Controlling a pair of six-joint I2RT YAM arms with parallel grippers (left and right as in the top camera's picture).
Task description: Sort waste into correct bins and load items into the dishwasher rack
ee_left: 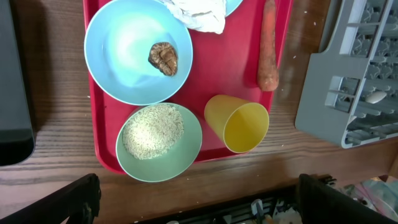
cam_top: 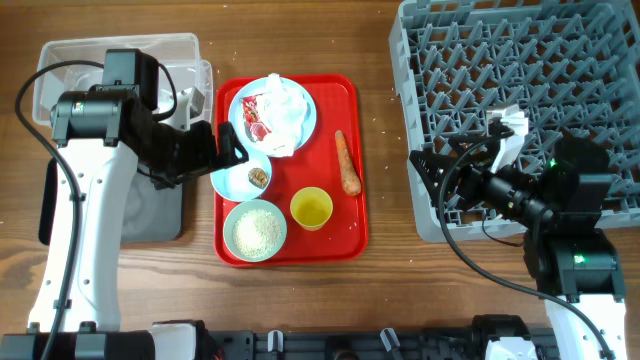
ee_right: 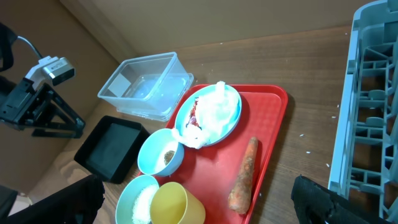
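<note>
Red tray [cam_top: 355, 200]: rice bowl [ee_left: 186, 152], lump bowl [ee_left: 118, 68], tissue plate [cam_top: 238, 100]; L claw [ee_left: 199, 198], R claw [ee_right: 196, 199] open, empty.

The table [cam_top: 300, 40] under my arms is wood with a visible grain, fairly matt. The red tray [cam_top: 345, 225] is glossy smooth plastic, the grey rack [cam_top: 500, 60] a duller plastic, the tub [cam_top: 70, 55] clear shiny plastic, the black tray [ee_right: 112, 149] looks matt, and the tissue [cam_top: 285, 115] is soft crumpled paper

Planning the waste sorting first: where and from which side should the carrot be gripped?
Grip the carrot at its thicker half, coming straight down from above. It lies flat on the red tray with bare tray along both long sides, so fingers can close across its width; the tapered tip would likely slip.
</note>
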